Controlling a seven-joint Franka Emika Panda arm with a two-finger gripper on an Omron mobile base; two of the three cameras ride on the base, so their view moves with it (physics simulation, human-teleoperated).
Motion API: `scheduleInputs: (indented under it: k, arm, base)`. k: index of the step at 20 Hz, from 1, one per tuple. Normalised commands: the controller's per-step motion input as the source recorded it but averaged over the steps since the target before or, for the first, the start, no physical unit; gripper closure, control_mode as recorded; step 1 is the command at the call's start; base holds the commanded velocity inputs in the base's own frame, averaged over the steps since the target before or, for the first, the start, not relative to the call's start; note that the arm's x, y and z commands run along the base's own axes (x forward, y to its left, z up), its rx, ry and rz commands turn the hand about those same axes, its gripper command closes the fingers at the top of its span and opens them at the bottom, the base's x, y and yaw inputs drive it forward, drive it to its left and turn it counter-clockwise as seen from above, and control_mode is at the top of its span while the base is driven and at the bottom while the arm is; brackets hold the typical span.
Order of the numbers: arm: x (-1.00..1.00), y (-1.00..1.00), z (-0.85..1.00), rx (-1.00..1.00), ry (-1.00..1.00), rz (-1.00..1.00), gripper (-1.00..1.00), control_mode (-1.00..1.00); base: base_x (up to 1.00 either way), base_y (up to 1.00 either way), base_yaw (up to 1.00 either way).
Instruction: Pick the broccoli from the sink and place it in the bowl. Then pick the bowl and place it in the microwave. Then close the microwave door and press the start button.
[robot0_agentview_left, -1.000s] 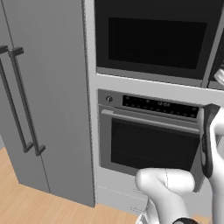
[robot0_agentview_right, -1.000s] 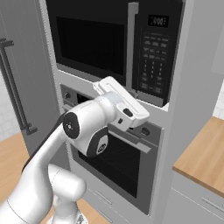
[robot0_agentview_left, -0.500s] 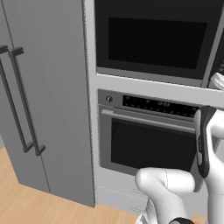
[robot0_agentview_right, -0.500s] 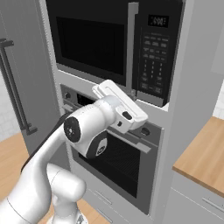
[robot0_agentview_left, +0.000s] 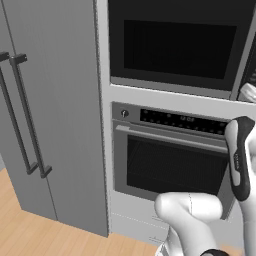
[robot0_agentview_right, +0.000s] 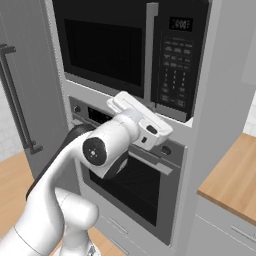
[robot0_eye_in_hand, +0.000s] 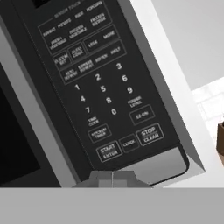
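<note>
The microwave (robot0_agentview_right: 130, 50) is built in above the oven, and its black door (robot0_agentview_left: 175, 45) with the dark window stands closed. In the hand view its keypad fills the frame, with the start button (robot0_eye_in_hand: 108, 151) low in the panel. My gripper (robot0_eye_in_hand: 112, 177) is shut and holds nothing, its tips just under that button and a short way off the panel. My white hand (robot0_agentview_right: 141, 121) sits below the microwave's lower right corner. The broccoli, the bowl and the sink are out of view.
The oven (robot0_agentview_left: 170, 165) with its long handle sits right under the microwave, behind my forearm (robot0_agentview_left: 239, 160). A tall grey fridge (robot0_agentview_left: 50, 100) stands to the left. A wooden counter (robot0_agentview_right: 230, 170) lies to the right.
My forearm has risen slightly and the hand has edged a little nearer the microwave's panel. The door stays closed.
</note>
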Motion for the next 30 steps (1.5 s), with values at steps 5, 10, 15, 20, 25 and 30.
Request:
scheduleInputs:
  k: [5, 10, 15, 20, 25, 30]
  arm:
    - [0.12, 0.01, 0.09, 0.00, 0.00, 0.03, 1.00, -1.00]
    - [0.33, 0.00, 0.00, 0.00, 0.05, 0.01, 1.00, -1.00]
    - [0.23, 0.00, -0.01, 0.00, 0.04, 0.01, 1.00, -1.00]
    - [0.14, -0.18, 0.00, 0.00, 0.00, 0.02, 1.00, -1.00]
    - [0.12, -0.03, -0.03, 0.00, 0.00, 0.01, 1.00, -1.00]
    - [0.20, 0.00, -0.10, 0.00, 0.00, 0.00, 1.00, -1.00]
  base:
    - [0.00, 0.00, 0.00]
    - [0.00, 0.00, 0.00]
    - [0.00, 0.00, 0.00]
    - [0.00, 0.00, 0.00]
    - [0.00, 0.00, 0.00]
    - [0.00, 0.00, 0.00]
